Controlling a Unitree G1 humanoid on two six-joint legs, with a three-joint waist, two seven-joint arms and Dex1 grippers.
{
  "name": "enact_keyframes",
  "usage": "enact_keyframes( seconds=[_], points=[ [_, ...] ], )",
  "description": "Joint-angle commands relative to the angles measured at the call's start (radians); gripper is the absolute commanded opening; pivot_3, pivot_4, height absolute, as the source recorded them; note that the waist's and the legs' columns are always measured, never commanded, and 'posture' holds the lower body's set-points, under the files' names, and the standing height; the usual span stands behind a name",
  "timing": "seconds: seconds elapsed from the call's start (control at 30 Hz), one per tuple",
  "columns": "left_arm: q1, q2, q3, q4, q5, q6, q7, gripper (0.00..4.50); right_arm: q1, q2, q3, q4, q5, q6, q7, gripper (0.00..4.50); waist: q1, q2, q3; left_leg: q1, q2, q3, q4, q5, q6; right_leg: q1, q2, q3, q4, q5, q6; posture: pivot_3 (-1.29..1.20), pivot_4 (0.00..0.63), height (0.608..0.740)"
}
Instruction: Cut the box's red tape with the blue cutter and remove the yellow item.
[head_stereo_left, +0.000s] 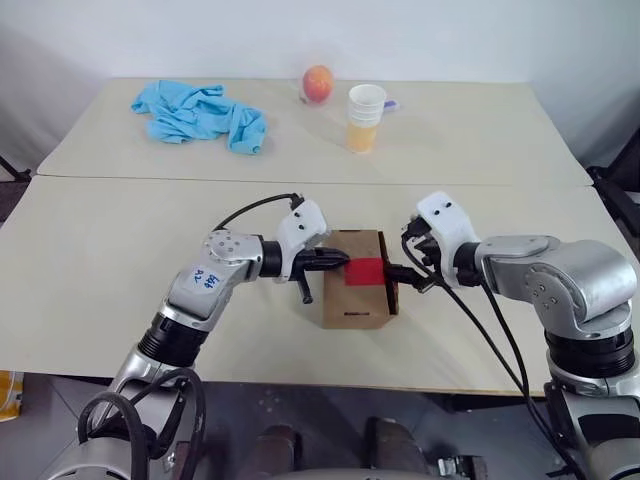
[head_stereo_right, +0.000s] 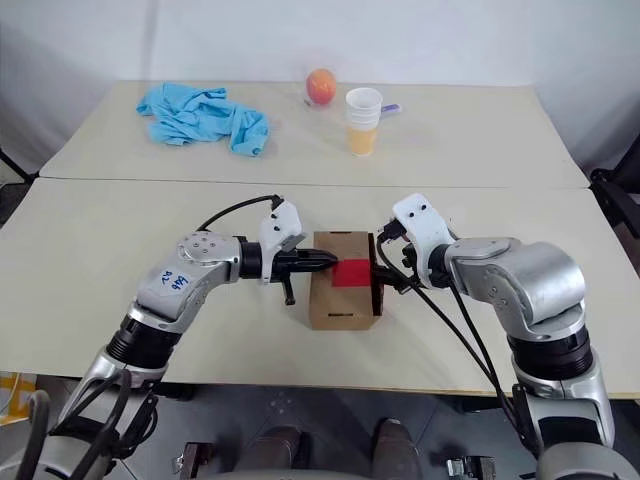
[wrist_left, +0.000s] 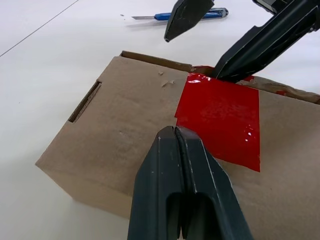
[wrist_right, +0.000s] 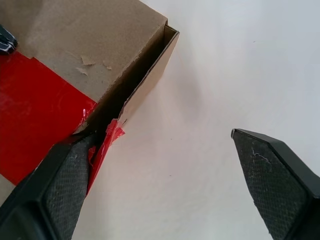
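The brown box (head_stereo_left: 352, 300) lies on the near table between my two grippers, with the square of red tape (head_stereo_left: 365, 272) on its top by the right edge. My left gripper (wrist_left: 175, 131) is shut and empty, its tip resting on the box top just beside the tape. At the box's right edge my right gripper (wrist_right: 162, 135) stands open. One of its fingers (wrist_right: 60, 190) touches the torn tape end where the flap gapes slightly, the other hangs over bare table. The blue cutter (wrist_left: 190, 14) lies on the table just to the right of the box. The yellow item is hidden.
On the far table lie a light-blue cloth (head_stereo_left: 200, 112), an orange-red fruit (head_stereo_left: 317, 83) and a white-and-orange paper cup (head_stereo_left: 365, 115). A seam (head_stereo_left: 120, 178) separates the two tables. Bare tabletop (head_stereo_left: 90, 270) stretches to the left of the box.
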Motion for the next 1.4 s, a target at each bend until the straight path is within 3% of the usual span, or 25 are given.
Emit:
enact_keyframes(
  seconds=[0.03,0.47,0.83,1.4],
  points=[
    [0.047,-0.002,-0.062,0.050,0.044,0.028,0.000,0.00,0.042,-0.011,0.007,-0.009,-0.021,0.001,-0.013,4.46,0.001,-0.001,-0.002,0.000,0.000,0.000,0.000,0.000,0.000,0.000,0.000,0.000,0.000,0.000,0.000,0.00,0.150,0.740],
    [0.059,0.006,-0.070,0.052,0.039,0.043,-0.011,0.00,0.118,0.041,-0.060,0.121,-0.069,-0.092,-0.047,4.46,0.001,-0.002,-0.006,0.002,0.000,-0.001,0.000,0.000,0.000,0.002,0.000,0.000,-0.001,0.000,0.000,0.00,0.150,0.740],
    [0.065,0.008,-0.071,0.043,0.037,0.050,-0.013,0.00,0.026,0.217,-0.206,0.164,-0.042,-0.120,-0.101,4.46,-0.002,-0.001,-0.008,0.002,0.000,-0.001,0.000,0.000,0.000,0.002,0.000,0.000,0.000,0.000,0.000,0.00,0.150,0.740],
    [0.084,0.022,-0.099,0.023,0.049,0.111,-0.009,0.00,0.026,0.155,-0.100,0.248,-0.166,-0.213,-0.135,4.46,-0.003,0.000,-0.009,0.002,0.000,-0.001,-0.002,0.000,0.000,0.001,0.000,0.000,0.000,0.000,0.000,0.00,0.150,0.740]
  ],
)
